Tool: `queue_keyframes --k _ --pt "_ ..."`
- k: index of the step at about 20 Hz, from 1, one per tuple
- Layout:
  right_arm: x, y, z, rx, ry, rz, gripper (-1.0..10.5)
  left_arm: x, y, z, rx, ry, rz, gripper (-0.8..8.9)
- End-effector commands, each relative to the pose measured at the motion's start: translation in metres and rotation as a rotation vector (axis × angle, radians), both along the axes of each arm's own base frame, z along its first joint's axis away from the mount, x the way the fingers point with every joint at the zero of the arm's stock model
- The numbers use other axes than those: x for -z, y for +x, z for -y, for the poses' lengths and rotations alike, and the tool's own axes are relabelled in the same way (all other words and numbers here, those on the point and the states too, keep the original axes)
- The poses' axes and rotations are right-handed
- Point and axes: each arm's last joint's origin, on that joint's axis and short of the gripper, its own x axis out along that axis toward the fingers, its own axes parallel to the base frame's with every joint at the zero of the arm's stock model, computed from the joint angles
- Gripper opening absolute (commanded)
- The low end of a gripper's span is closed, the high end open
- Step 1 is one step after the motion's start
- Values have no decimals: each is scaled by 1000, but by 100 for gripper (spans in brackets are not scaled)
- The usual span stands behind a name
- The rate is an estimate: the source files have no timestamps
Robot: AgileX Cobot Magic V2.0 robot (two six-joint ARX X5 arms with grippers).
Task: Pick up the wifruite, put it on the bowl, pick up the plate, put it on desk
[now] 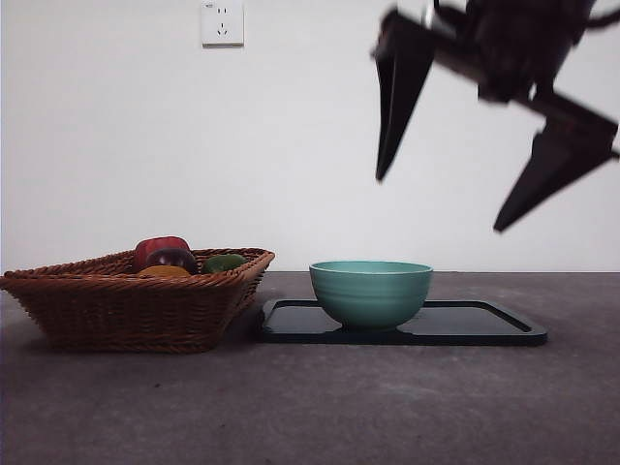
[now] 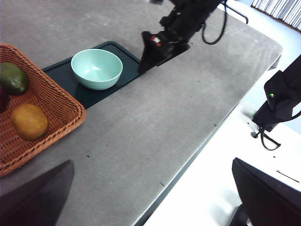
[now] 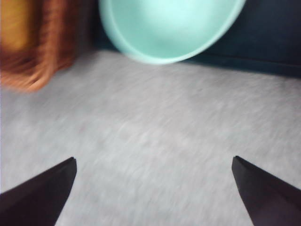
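The orange-brown wifruite (image 2: pixel 29 121) lies in the wicker basket (image 2: pixel 54 101); in the front view only its top (image 1: pixel 163 272) shows above the rim. The mint-green bowl (image 1: pixel 371 291) stands empty on the dark plate (image 1: pixel 484 325). It also shows in the left wrist view (image 2: pixel 96 68) and, blurred, in the right wrist view (image 3: pixel 169 28). My right gripper (image 1: pixel 439 205) hangs open and empty above the plate's right part. My left gripper (image 2: pixel 152 161) is open and empty, high above the desk (image 2: pixel 155 117) and away from the basket.
The basket (image 1: pixel 126 300) stands left of the plate and also holds a dark red fruit (image 1: pixel 165 254) and a green fruit (image 2: pixel 13 78). The desk's edge (image 2: pixel 197 150) runs close by the left gripper. A socket (image 1: pixel 222 22) is on the back wall.
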Motion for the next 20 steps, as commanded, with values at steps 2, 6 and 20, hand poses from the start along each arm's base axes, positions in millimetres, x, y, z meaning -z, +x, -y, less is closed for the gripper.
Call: queue_keyframes --k 2,6,20 --pt "18 27 5 46 34 -69 559 -4 -1 0 17 -6 23 693" --pt "18 59 5 72 49 -74 545 -4 -1 0 17 -6 23 693" --pt "31 138 -19 86 -251 -112 528 -4 -1 0 17 -6 23 693"
